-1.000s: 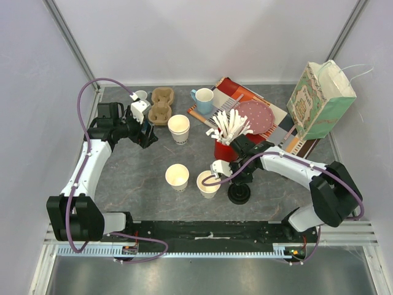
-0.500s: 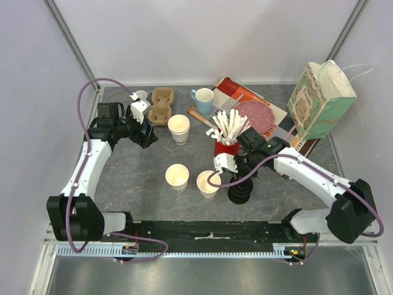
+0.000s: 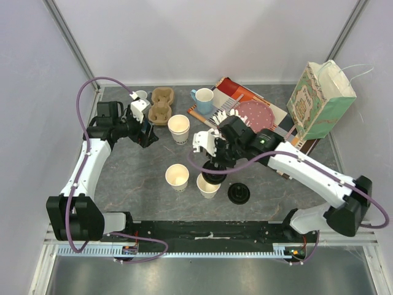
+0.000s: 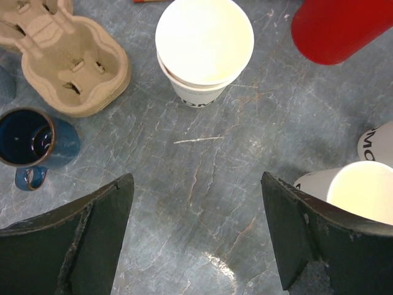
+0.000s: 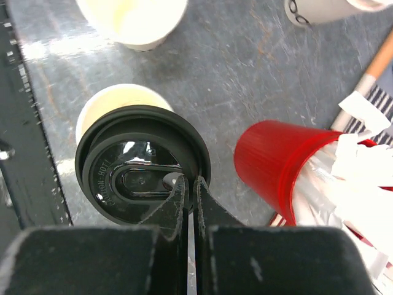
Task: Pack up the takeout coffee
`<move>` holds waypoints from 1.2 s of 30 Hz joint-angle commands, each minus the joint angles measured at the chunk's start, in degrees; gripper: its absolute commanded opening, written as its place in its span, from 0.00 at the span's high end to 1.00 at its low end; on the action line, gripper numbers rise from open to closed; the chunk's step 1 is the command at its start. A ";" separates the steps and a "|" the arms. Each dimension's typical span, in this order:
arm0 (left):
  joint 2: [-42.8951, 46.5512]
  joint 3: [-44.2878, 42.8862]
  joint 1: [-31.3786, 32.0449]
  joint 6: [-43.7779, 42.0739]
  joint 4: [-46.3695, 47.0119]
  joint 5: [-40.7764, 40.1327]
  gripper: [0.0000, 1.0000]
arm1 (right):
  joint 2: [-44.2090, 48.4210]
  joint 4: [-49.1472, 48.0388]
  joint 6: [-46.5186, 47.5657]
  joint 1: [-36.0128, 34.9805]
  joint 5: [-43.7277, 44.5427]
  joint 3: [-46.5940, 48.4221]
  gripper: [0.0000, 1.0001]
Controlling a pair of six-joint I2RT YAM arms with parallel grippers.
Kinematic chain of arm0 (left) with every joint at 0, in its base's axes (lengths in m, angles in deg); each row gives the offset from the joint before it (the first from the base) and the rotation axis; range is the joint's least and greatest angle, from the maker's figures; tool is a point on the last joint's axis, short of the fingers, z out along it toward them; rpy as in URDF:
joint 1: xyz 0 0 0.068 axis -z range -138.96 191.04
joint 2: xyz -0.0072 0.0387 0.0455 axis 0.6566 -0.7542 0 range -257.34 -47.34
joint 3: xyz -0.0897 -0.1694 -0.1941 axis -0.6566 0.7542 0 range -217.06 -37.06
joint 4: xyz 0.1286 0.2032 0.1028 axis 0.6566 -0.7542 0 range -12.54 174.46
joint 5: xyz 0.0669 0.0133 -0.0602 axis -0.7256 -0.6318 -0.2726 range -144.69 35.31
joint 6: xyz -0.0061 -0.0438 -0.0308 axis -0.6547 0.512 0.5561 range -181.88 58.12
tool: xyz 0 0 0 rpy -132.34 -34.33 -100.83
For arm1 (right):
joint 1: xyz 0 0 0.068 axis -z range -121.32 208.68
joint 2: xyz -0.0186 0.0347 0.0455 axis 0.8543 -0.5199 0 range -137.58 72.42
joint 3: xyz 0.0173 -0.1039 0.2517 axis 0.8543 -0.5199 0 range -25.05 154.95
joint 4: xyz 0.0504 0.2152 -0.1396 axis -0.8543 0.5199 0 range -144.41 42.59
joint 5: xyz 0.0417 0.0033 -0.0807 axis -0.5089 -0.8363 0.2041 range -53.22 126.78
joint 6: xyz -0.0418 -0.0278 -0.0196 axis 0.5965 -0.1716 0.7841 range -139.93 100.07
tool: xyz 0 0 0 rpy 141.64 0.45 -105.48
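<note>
Colours recorded:
- Paper cup [image 4: 204, 43], upper centre: was cream-white with dark lettering.
- Lid [image 5: 142, 166], left of centre: was glossy black.
- Tumbler [image 5: 276, 160], right: was ribbed red.
- Light blue mug [image 3: 203, 98], upper centre.
- Dark blue mug [image 4: 27, 138], left edge.
- Cup carrier [image 4: 67, 58], upper left: was tan.
- Bag [image 3: 319, 101], upper right: was green and cream, patterned.
- Table [image 3: 135, 178]: was grey, pale-veined.

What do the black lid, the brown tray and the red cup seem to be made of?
The black lid: likely moulded plastic, glossy; it shows bright reflections and raised lettering. The brown tray: looks like pressed paper pulp, matt and fibrous, with soft moulded hollows. The red cup: probably plastic, smooth with fine vertical ribs, though coated paper cannot be ruled out.
</note>
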 commanded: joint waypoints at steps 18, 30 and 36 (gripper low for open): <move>-1.19 -3.81 -0.10 1.84 -2.38 2.07 0.10 | -14.37 3.83 -16.37 -2.86 7.76 7.44 1.00; -1.19 -3.72 -0.10 1.48 -2.47 1.72 0.10 | -15.69 1.99 -17.16 -4.35 7.06 7.62 1.00; -1.28 -3.64 -0.10 1.14 -2.55 1.55 0.10 | -16.48 1.90 -17.24 -4.88 7.41 7.00 1.00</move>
